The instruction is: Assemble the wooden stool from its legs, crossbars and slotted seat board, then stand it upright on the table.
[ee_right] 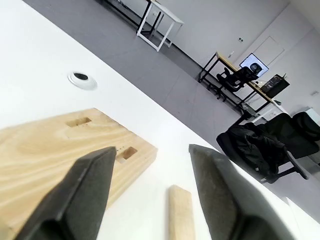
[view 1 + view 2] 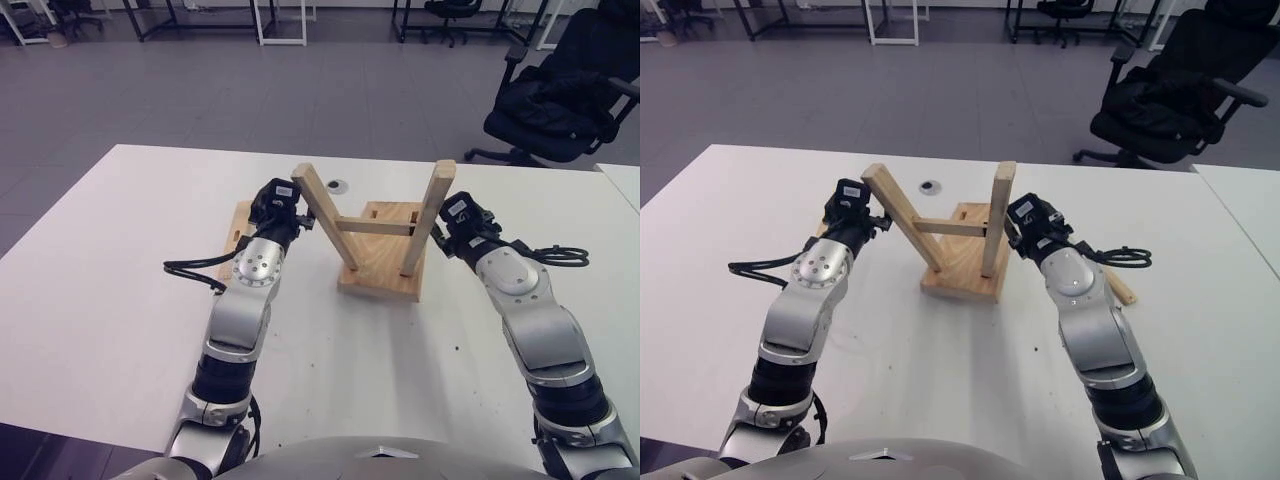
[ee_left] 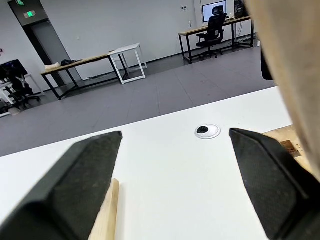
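Left eye view: a loose wooden piece (image 2: 238, 232) lies on the table (image 2: 120, 260) behind the left tool (image 3: 175, 145), which is spread empty beside the tilted left leg (image 2: 328, 215). A crossbar (image 2: 375, 227) joins it to the right leg (image 2: 428, 215); both rise from the seat board (image 2: 380, 275), flat mid-table. The right tool (image 1: 150, 152), spread too, sits beside the right leg.
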`<state>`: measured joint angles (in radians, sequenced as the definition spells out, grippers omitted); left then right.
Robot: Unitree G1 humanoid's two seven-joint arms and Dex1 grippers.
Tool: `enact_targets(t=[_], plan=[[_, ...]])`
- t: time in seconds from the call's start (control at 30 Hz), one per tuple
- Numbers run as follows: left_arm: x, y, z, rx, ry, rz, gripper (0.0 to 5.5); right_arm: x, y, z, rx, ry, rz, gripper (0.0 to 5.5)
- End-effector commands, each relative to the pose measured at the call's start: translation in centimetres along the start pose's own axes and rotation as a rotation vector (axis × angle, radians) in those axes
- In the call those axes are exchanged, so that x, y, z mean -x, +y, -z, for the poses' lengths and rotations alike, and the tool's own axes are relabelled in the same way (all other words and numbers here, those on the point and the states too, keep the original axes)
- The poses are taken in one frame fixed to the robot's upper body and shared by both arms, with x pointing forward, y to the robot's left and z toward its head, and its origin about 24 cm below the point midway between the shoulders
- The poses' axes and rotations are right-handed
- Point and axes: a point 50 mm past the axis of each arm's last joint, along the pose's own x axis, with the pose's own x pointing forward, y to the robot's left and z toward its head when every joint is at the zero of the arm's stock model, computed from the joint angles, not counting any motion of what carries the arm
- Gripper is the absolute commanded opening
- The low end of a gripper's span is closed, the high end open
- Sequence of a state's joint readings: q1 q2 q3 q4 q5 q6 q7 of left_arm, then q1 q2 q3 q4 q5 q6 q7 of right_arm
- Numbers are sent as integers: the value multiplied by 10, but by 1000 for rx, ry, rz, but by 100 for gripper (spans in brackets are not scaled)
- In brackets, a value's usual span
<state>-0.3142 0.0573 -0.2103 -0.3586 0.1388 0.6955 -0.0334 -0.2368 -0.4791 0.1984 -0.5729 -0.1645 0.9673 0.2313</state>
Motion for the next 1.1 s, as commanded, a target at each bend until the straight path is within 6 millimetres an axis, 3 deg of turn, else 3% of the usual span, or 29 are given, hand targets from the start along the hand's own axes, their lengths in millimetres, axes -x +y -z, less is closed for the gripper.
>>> enact_targets(t=[0.03,0.13,0.3,0.37,0.43,0.57,0.7,0.83,0.97,1.1], plan=[[11,-65,-59,-49,-257,394,397,-4,33,-31,103,-93,-211,272],[12,-65,-57,-76,-253,384,397,-5,35,-18,78,-39,-223,272],[20,-39,-63,-144,-305,279,397,3,10,50,-58,167,-86,272],[25,-32,-66,-152,-326,264,397,8,2,62,-145,162,-33,272],[30,-19,-64,-157,-324,225,397,12,-5,60,-278,79,31,272],[40,16,-33,-95,-195,128,397,28,-29,62,-520,-24,241,272],[52,42,-4,21,-76,11,397,35,-34,51,-612,-159,235,272],[71,21,16,146,15,71,397,39,-23,42,-539,-266,17,272],[78,27,16,199,13,1,397,50,-1,21,-467,-380,-221,272],[93,24,10,274,-10,-41,397,48,-2,32,-417,-284,-110,272]])
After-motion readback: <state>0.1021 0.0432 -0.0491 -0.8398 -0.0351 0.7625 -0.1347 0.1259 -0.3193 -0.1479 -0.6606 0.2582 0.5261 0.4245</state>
